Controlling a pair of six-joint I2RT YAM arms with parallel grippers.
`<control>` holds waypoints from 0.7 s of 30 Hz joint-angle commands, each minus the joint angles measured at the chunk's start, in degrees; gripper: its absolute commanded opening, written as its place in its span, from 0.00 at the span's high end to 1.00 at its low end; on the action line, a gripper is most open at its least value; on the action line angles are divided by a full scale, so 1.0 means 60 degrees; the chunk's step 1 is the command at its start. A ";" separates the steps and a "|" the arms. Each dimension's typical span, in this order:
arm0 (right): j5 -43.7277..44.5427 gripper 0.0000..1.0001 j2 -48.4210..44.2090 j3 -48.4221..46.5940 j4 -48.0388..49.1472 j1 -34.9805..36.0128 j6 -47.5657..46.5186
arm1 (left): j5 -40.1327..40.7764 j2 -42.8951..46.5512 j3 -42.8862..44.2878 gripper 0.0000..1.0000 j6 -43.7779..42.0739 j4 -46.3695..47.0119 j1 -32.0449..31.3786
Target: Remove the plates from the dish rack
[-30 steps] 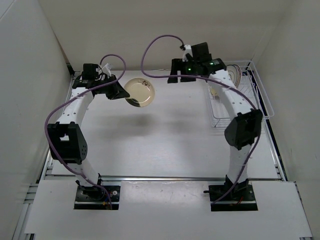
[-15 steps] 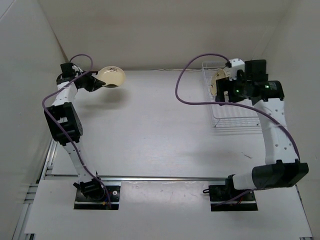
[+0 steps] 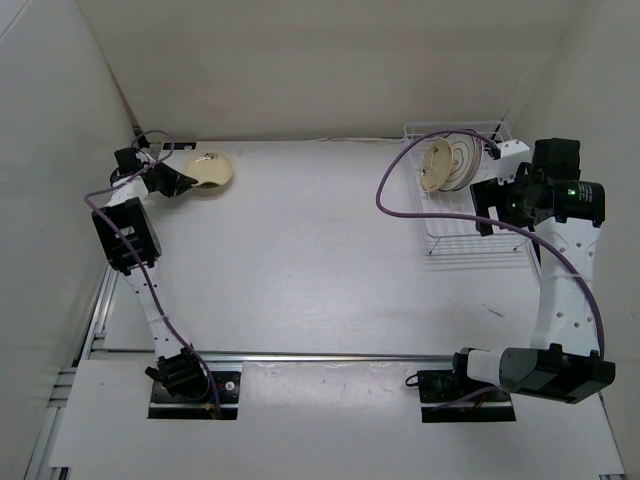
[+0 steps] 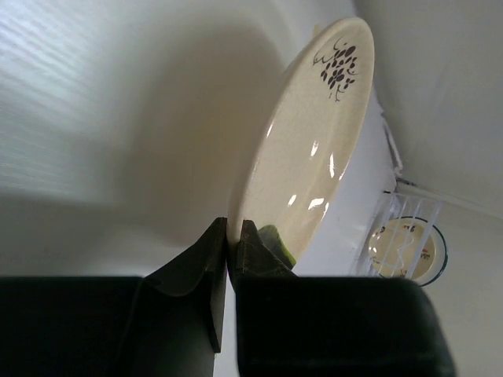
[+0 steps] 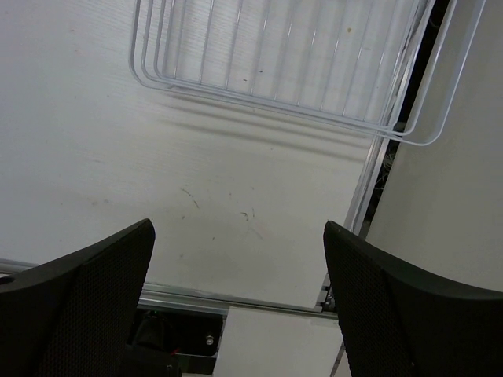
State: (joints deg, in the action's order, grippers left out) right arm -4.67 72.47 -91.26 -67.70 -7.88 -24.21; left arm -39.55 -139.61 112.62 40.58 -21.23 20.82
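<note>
The left gripper (image 3: 168, 181) has carried the cream plate (image 3: 212, 170) away from the middle of the table (image 3: 320, 250), where it hung a second ago, to the far left corner; half a second ago the plate was higher and more tilted, and now it lies low and almost flat. In the left wrist view the left gripper (image 4: 232, 233) is clenched on the near rim of the cream plate (image 4: 314, 157), with the two jaws pinching the thin edge. I cannot tell whether the plate's underside already touches the table. I judge that this plate is at its place of deposit, and that only lowering and letting go are left for it.

To the right, the dish rack (image 3: 430, 250) stands at the far right of the table. At least three plates are still in it, upright at its far end, among them the ringed plate (image 3: 464, 160) and, just in front of it, a second plate (image 3: 435, 163). So at most a quarter of the unloading is nearly done.

The right gripper (image 3: 487, 210) was stretched toward the middle a second ago; it has swung back and now hangs at the right side of the rack. In the right wrist view the right gripper (image 5: 236, 298) is released, with the jaws wide apart and nothing between them. The near corner of the dish rack (image 5: 314, 118) lies ahead of it. It seems ready to reach for the next plate.
</note>
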 commanded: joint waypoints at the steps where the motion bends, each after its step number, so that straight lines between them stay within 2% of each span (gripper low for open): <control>1: 0.0045 0.09 -0.0183 -0.0198 -0.0317 -0.0020 -0.0111 | -0.0585 0.0052 0.0347 0.85 -0.0420 0.0199 0.0046; 7: 0.0045 0.09 -0.0081 -0.0287 -0.0318 -0.0020 -0.0111 | -0.0586 -0.0037 0.0011 0.81 -0.0420 0.0199 0.0046; 12: 0.0045 0.09 0.0007 -0.0287 -0.0318 -0.0020 -0.0111 | -0.0396 -0.0037 -0.0209 0.58 -0.0420 0.0199 0.0046; 14: 0.0045 0.09 0.0007 -0.0287 -0.0230 -0.0020 -0.0111 | -0.0396 0.0050 -0.0210 0.56 -0.0508 0.0199 0.0046; 16: 0.0045 0.09 0.0095 -0.0287 -0.0142 -0.0020 -0.0111 | -0.0308 0.0139 -0.0327 0.48 -0.0610 0.0199 0.0046; 18: 0.0045 0.09 0.0095 -0.0287 -0.0040 -0.0020 -0.0111 | -0.0206 0.0357 -0.0415 0.30 -0.0611 0.0199 0.0046; 21: 0.0308 0.09 0.0198 -0.0287 0.0413 -0.0020 -0.0111 | 0.0291 0.0811 -0.0810 0.21 -0.0976 0.0083 0.0046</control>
State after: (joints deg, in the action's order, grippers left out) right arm -4.10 73.19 -91.29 -68.60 -7.88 -24.47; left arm -41.01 -140.38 109.67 37.47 -19.70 20.88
